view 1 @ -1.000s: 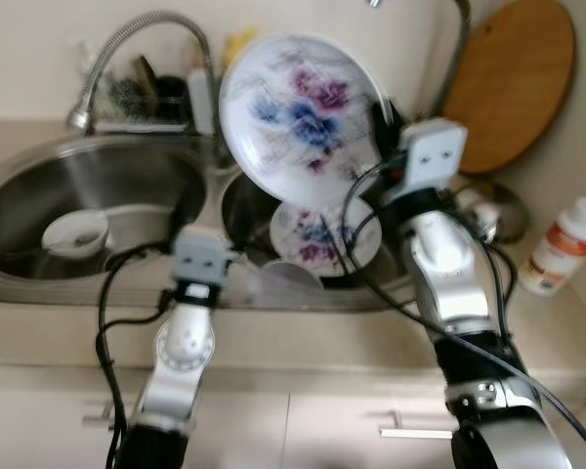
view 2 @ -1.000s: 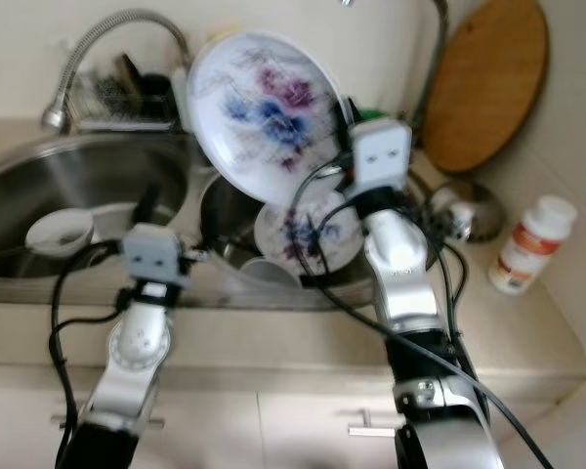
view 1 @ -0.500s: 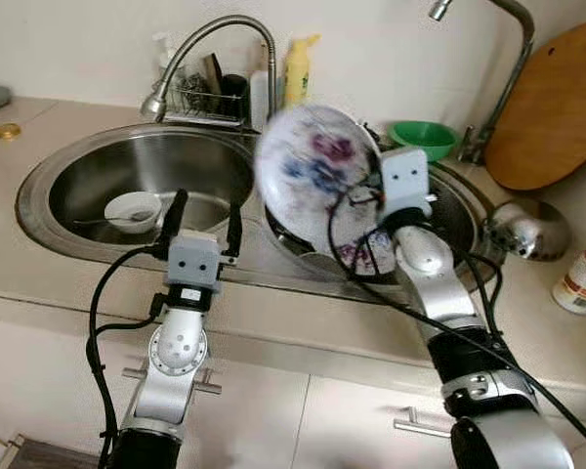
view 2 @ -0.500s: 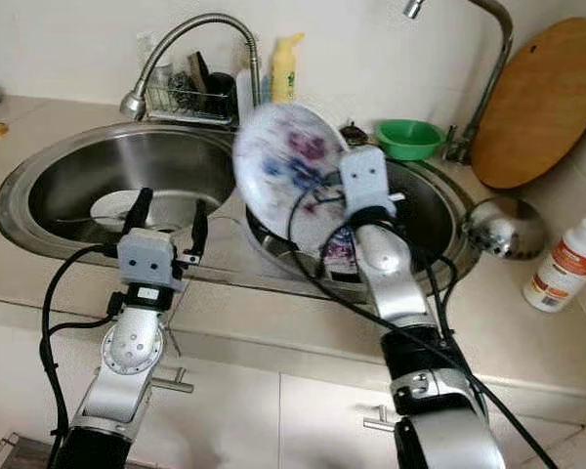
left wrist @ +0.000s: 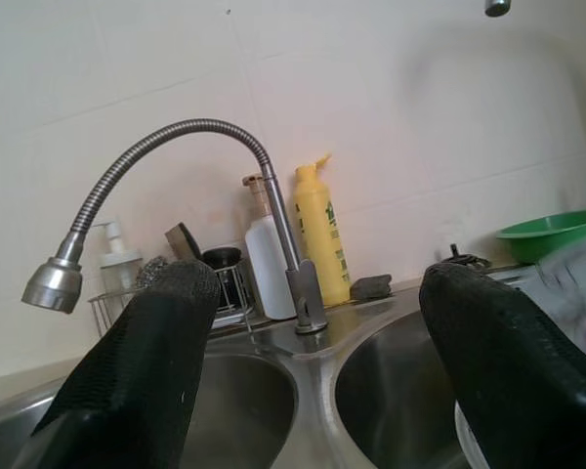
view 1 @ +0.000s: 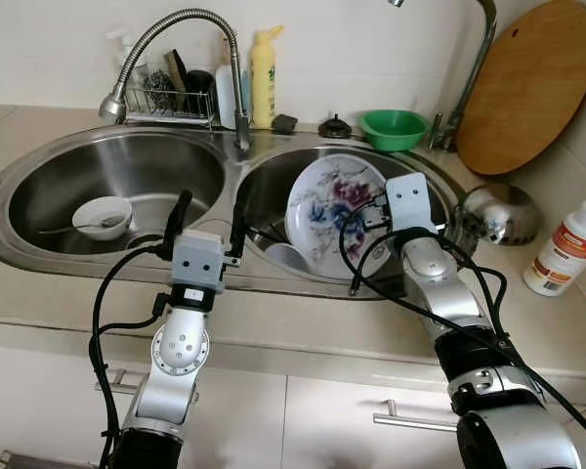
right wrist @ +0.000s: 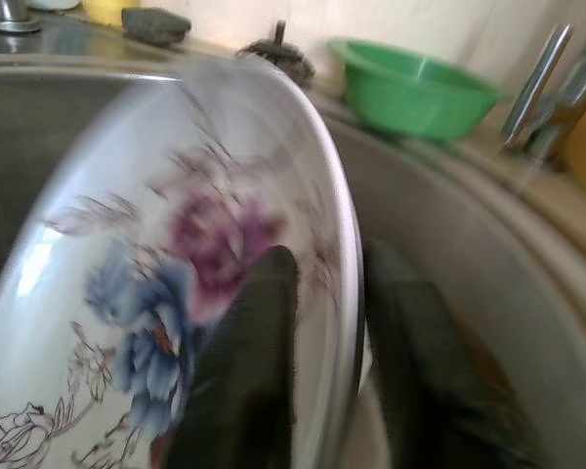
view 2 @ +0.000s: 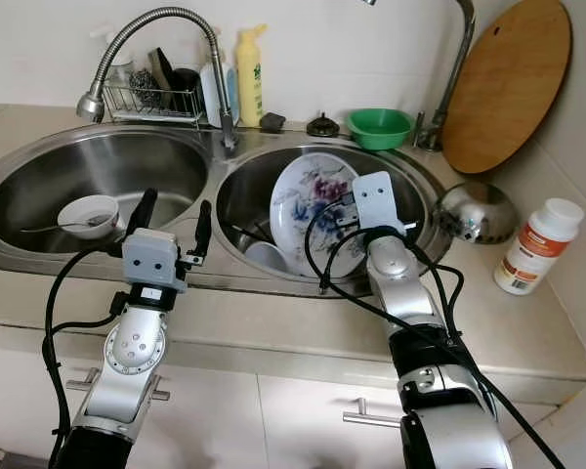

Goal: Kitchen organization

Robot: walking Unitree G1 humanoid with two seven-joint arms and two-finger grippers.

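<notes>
My left gripper (view 1: 207, 210) hovers at the front rim of the double sink (view 1: 39, 259), fingers spread apart, holding nothing, roughly over the divider between the two basins. My right gripper (right wrist: 317, 362) is inside the sink's right basin, pinched on the rim of the floral plate (view 1: 334, 213), one finger on the face, one behind it. The plate stands on edge, tilted, low in that basin with its face toward the left basin. Just beside it at the basin's front sits something pale (view 1: 291, 257), maybe a cup; can't tell. The left basin holds a small white bowl (view 1: 101, 215) with a spoon (view 1: 73, 228) in it. Behind the sink: wire caddy (view 1: 166, 103), yellow bottle (view 1: 263, 63), green bowl (view 1: 395, 128). To the sink's right: steel lid (view 1: 494, 212), pill bottle (view 1: 565, 249), wooden board (view 1: 523, 83) leaning on the wall. My read: early to mid task. Plate is in hand, not placed; bowl, spoon and the rest of the right basin untouched.
</notes>
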